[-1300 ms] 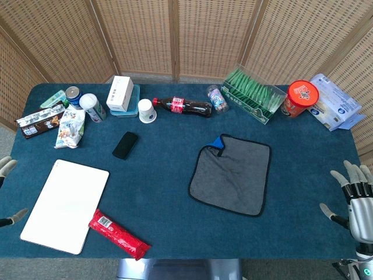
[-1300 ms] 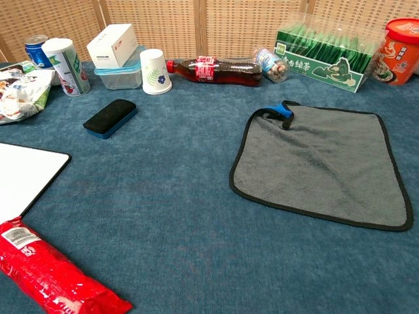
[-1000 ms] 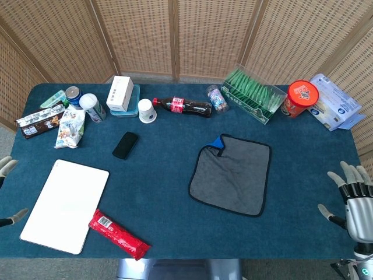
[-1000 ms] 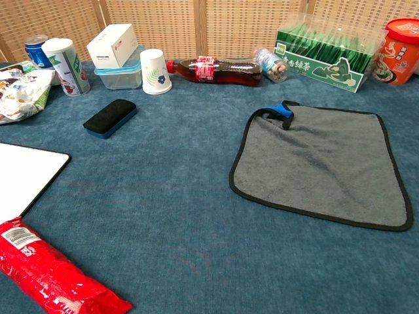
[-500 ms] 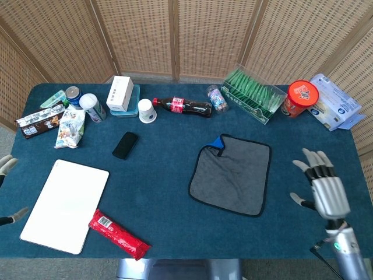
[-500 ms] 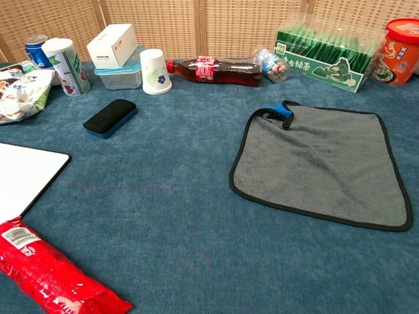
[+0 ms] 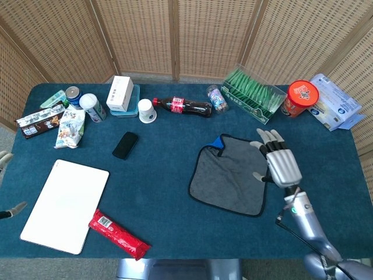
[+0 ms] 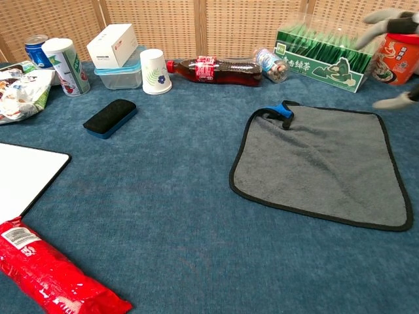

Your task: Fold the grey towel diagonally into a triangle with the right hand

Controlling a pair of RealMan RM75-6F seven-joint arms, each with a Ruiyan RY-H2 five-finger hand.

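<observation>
Soft cloth below, woven cane behind, glossy packaging between.

The surface [image 8: 196, 216] is covered in matt blue cloth with a short felt-like nap. The grey towel [image 8: 321, 163] is fuzzy, matt pile with a stitched black edge and a blue fabric tab. The right hand [image 7: 278, 162] has smooth silvery plates with a dull sheen and darker joints. The screen [image 7: 204, 35] is woven cane set in wooden frames. The red packet [image 8: 52, 278] is shiny crinkled film; the cola bottle [image 8: 219, 70] is clear glossy plastic. The white board [image 7: 65, 205] looks smooth and matt, the paper cup [image 8: 154, 70] plain and dull.
</observation>
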